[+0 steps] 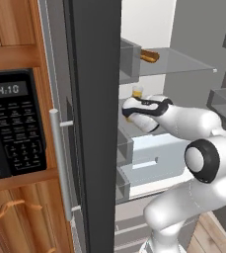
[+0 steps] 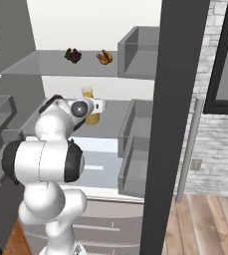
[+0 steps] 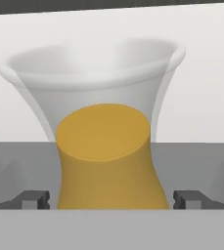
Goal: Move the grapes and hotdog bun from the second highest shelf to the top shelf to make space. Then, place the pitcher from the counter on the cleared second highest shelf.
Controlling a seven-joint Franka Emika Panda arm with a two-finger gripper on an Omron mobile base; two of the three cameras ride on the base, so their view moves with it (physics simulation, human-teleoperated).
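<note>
Hand view puts the tall yellow-orange pitcher [image 3: 106,156] with its pale flared top between the wide-spread gripper [image 3: 111,199] fingertips, apart from both. Right base view adds dark red-purple grapes [image 2: 73,55] and the tan hotdog bun [image 2: 104,58] on the translucent top shelf [image 2: 46,67], with bare glass to their left.

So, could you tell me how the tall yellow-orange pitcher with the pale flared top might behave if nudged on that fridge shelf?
The tall yellow-orange pitcher is narrow-waisted with a wide flared top, so it probably tips rather than slides. Its smooth curved wall looks rigid, possibly slippery. It stands between the open jaws.
</note>
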